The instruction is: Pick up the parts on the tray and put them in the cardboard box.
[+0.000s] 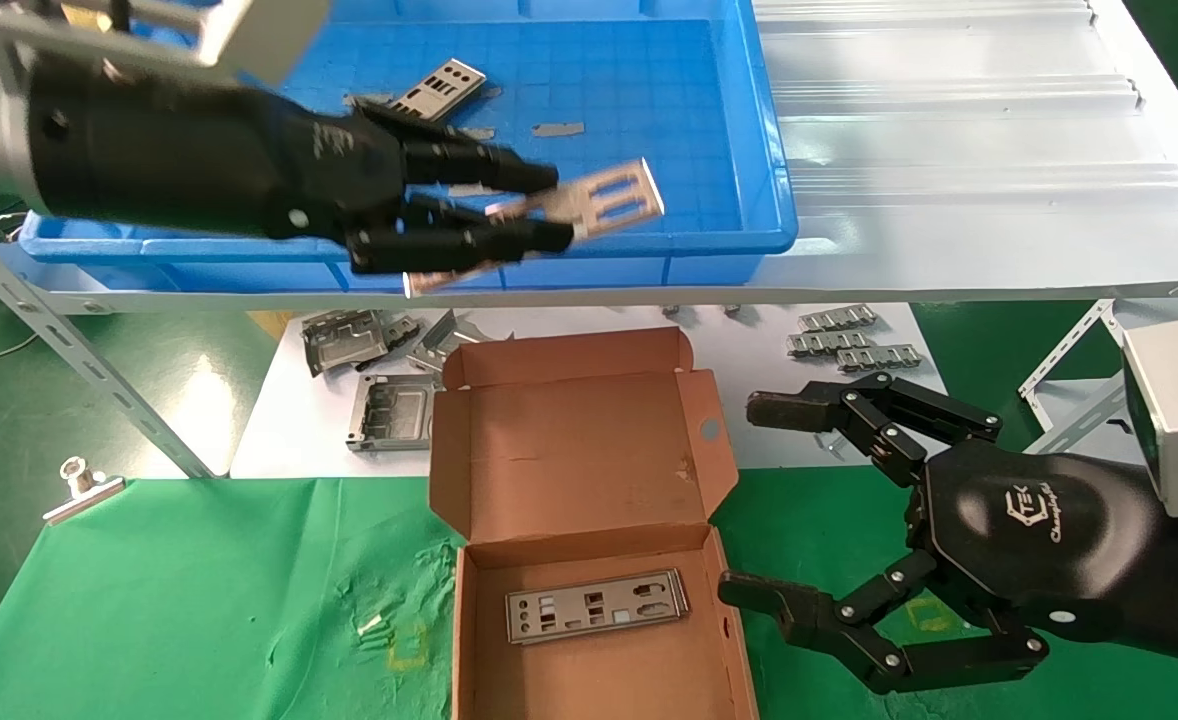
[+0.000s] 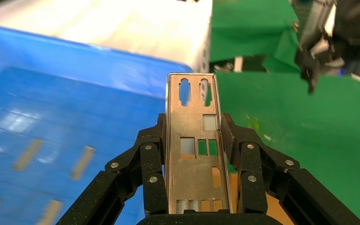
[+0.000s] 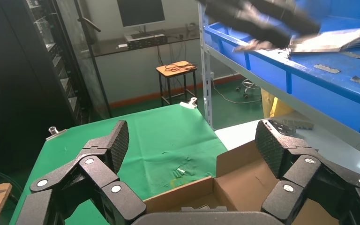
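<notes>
Item: thin, flat, long silver metal plate with punched rectangular and slotted cut-outs (image 1: 589, 205). Held in the left gripper (image 1: 554, 207), black fingers (image 2: 152, 161) clenched on its two long edges, above the front rim of the large shallow bright-blue plastic tray (image 1: 749, 150) on a raised metal shelf above the far part of the desk. Free end projects past the fingertips, slotted end outward.

Further stock: a stack of plates of the same kind (image 1: 439, 88) lying on the tray floor near the middle of the tray; another lying flat in the base of the small brown corrugated cardboard box (image 1: 589, 440) at the near edge, lid flap open and folded back.

Handling, judged: light and stiff sheet metal; smooth faces likely slippery, punched edges likely sharp; thin enough to bend if squeezed across the face. Best taken by the long edges near mid-length, as here, kept level to slide into the box beside the plate already there.

Right gripper (image 1: 739, 500): parked just beside the box's right side over the green cloth (image 1: 199, 600), fingers spread wide, grasping nothing.

Also present: boxy grey metal frames (image 1: 389, 410) and small toothed silver strips (image 1: 839, 345) on the white sheet behind the box.
</notes>
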